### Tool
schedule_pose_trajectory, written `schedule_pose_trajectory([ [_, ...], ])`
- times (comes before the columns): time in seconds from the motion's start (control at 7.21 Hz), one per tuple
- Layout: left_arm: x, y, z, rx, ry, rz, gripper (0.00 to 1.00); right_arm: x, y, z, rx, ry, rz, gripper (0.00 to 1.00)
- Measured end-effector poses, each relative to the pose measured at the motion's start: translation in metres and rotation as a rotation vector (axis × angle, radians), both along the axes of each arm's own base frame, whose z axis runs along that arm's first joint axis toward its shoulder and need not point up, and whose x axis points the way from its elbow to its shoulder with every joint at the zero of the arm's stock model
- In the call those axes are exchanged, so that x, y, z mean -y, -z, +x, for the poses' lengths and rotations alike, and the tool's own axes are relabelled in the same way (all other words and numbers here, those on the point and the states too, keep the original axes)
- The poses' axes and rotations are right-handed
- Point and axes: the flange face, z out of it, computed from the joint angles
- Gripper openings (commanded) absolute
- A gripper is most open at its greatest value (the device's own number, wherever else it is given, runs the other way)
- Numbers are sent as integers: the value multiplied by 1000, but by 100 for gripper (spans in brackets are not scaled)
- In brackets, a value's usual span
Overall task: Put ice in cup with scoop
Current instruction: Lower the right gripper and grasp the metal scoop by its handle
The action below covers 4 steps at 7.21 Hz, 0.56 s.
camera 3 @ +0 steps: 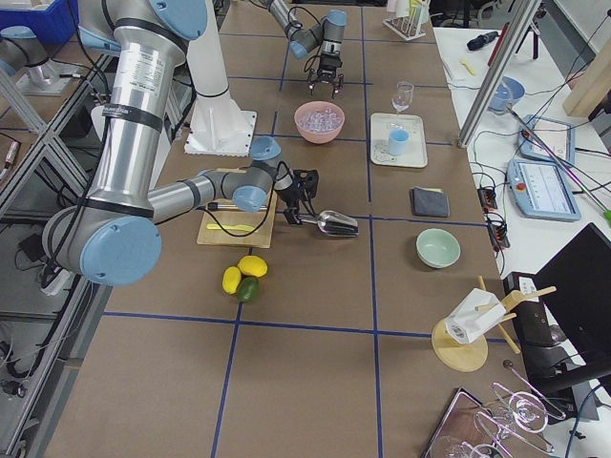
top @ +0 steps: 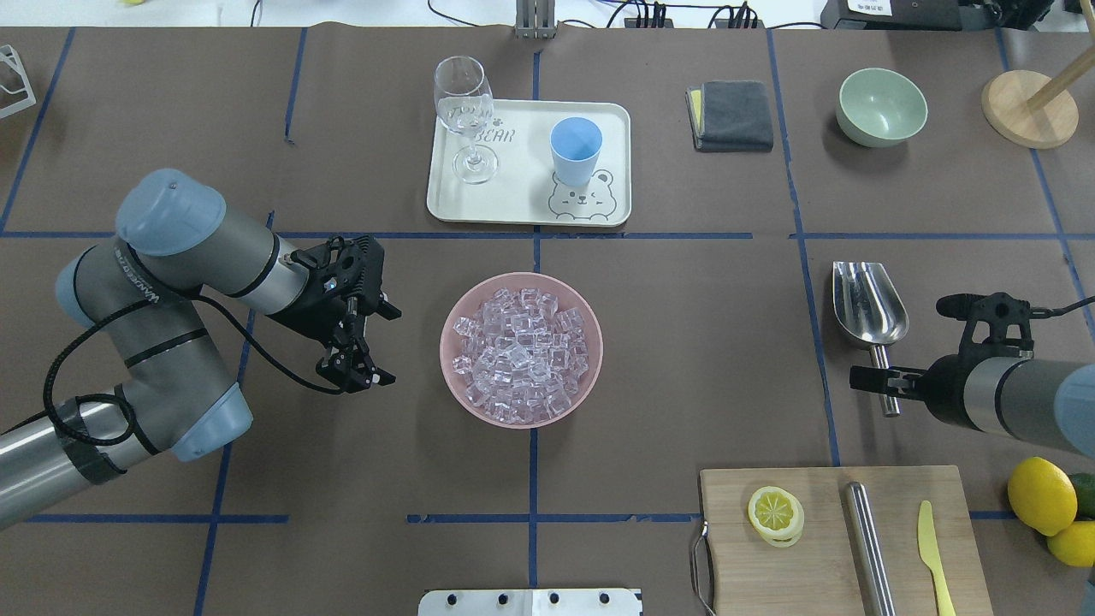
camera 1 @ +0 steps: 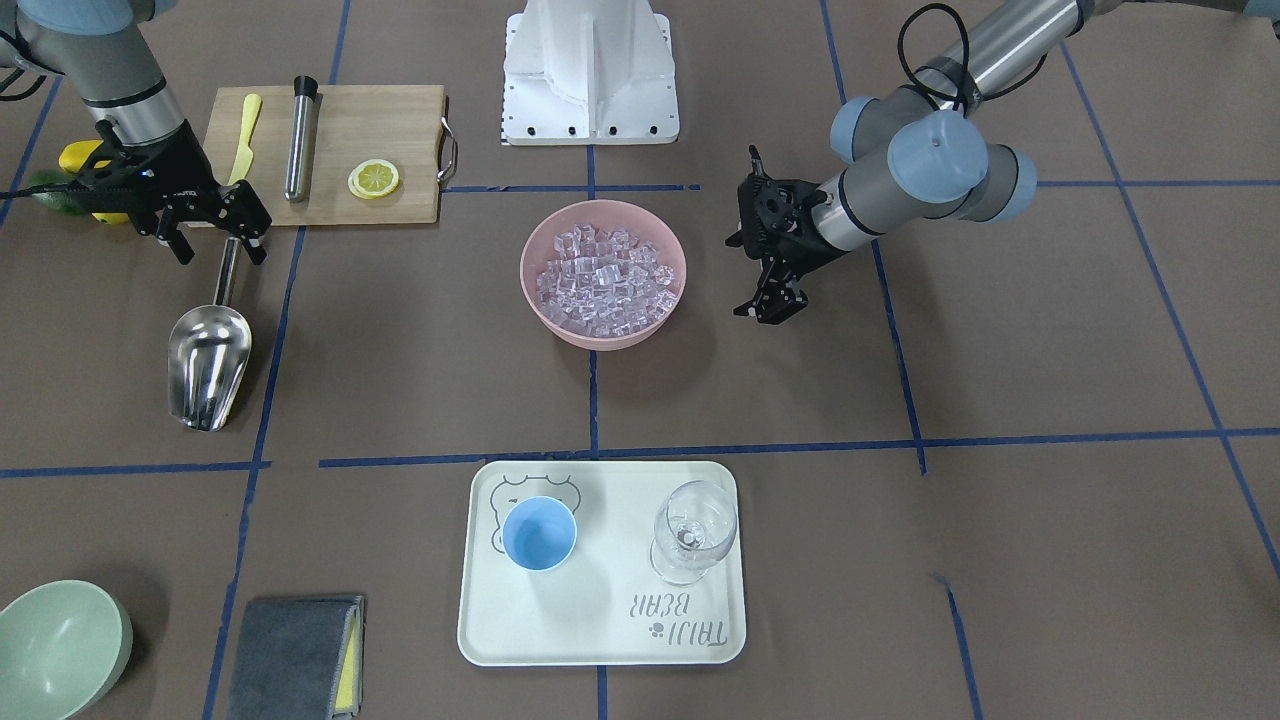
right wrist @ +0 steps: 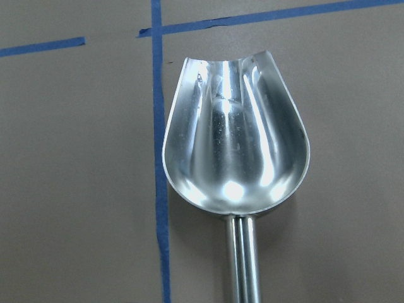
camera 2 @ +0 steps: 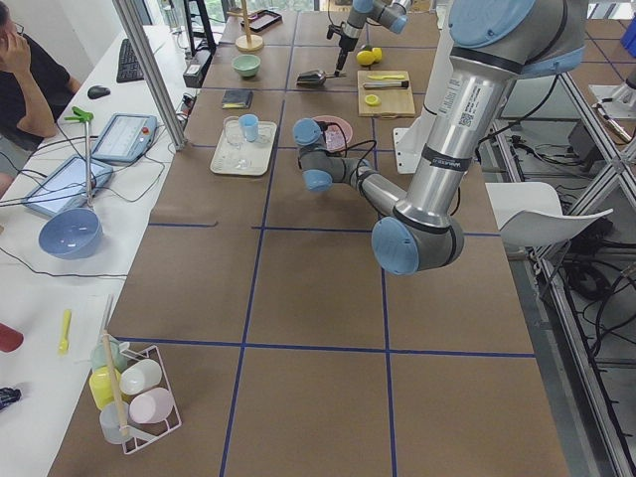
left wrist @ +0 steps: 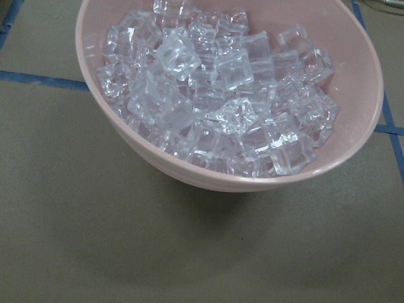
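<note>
Right gripper (camera 1: 222,255) is down low over the scoop (camera 1: 208,365), fingers spread wide with the thin handle (camera 1: 228,278) still below them, and from these views nothing is clamped. The scoop lies flat on the table out on the robot's right, trough up, empty, mouth pointing away from the robot, just off the edge of the cutting board (camera 1: 330,150). Over in the middle, the ice (camera 1: 603,280) is heaped in the pink bowl (camera 1: 535,300), and the left gripper (top: 381,345) hangs beside that bowl, jaws wide and holding nothing. The cup (camera 1: 538,533) stands upright and empty on the tray (camera 1: 600,640), next to the wine glass (camera 1: 693,530). Now, that scoop looks stiff, light and polished, and a slim round steel handle is likely to roll or twist in a two-finger pinch once cubes load the trough. The best grip looks to be square across the handle, fairly close to the trough, and firm. The cubes look hard and slick, and may slide off if the scoop tips.
</note>
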Motion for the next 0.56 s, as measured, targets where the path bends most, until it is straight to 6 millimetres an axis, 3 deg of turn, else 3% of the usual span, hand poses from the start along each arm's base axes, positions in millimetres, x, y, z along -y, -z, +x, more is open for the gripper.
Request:
schedule_pose_trajectory([
  [0.56,-2,6,-3,-11,0,8,100,-13,-18,-24,-55,-13,41,92],
])
